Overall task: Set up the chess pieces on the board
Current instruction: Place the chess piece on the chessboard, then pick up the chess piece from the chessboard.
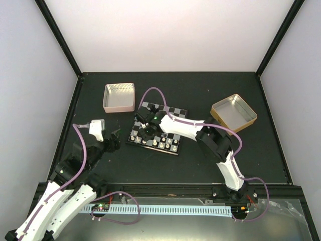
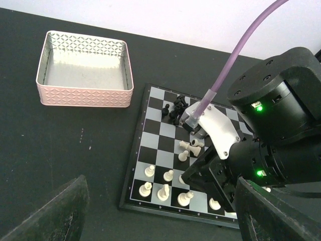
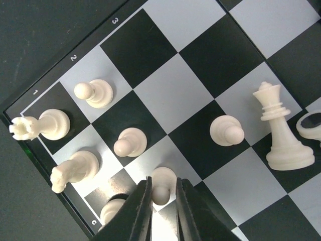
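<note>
Right tool [image 3: 163, 183] straddles white pawn [image 3: 163, 174], grip unclear; left tool [image 2: 160, 216] spread; black tabletop [image 1: 200, 90], white walls [image 1: 170, 35].

Cream pieces [image 3: 129, 142] on checkered board [image 3: 173, 93]

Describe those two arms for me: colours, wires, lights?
The left arm and right arm have white shells over bulky black joints. A purple cable loops along each. Green lights glow on the right wrist. The jaws are dark.

White arms [image 1: 185, 125], black joints [image 1: 213, 143], dark right gripper [image 3: 163, 183], purple cables [image 2: 241, 50].
</note>
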`<state>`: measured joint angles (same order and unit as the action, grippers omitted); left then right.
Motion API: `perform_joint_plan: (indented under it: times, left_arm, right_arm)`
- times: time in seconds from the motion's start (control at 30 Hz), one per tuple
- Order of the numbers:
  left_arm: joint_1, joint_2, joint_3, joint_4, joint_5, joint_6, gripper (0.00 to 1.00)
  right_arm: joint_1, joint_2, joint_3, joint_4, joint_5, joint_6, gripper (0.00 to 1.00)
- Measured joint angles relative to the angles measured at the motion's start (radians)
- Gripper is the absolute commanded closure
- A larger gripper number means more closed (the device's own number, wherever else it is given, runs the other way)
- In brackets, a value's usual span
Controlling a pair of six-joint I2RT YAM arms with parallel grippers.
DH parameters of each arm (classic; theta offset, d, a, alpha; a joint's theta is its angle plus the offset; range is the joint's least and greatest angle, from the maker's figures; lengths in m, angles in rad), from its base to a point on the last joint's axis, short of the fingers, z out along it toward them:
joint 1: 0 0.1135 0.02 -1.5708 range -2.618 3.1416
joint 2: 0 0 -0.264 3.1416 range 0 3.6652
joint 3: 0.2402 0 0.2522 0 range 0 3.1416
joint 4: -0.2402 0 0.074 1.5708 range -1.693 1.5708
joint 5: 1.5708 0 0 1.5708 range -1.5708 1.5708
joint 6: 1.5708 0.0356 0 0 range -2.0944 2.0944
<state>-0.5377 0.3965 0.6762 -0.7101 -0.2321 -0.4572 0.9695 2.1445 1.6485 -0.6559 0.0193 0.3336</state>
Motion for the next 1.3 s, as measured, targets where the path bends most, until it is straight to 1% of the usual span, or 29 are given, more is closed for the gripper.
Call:
perform_joint_plan:
  times: [0.17,0.6,0.8,0.87,0.97,1.2,1.3]
  left_arm:
    - [0.0,0.012,0.0,-0.001,-0.003,0.0,0.19]
    - [0.0,0.016,0.0,-0.001,-0.004,0.0,0.19]
    - [0.0,0.016,0.0,-0.001,-0.004,0.0,0.19]
    - [0.0,0.016,0.0,-0.001,-0.004,0.0,0.19]
    - [0.0,0.016,0.0,-0.001,-0.004,0.0,0.18]
    - [0.0,0.016,0.0,-0.001,-0.004,0.0,0.18]
    - [0.0,0.018,0.0,-0.001,-0.004,0.0,0.19]
  right_arm:
    - [0.0,0.0,0.011,-0.011,0.005,0.014,0.78]
    - [0.0,-0.05,0.026,-0.018,0.034,0.032,0.75]
    - [-0.01,-0.056,0.026,-0.018,0.083,0.042,0.72]
    - [-0.022,-0.056,0.026,-0.018,0.1,0.043,0.72]
    - [-0.049,-0.056,0.026,-0.018,0.116,0.04,0.77]
    - [-0.116,-0.016,0.061,-0.021,0.135,0.011,0.75]
    - [-0.124,0.006,0.072,-0.022,0.136,-0.012,0.77]
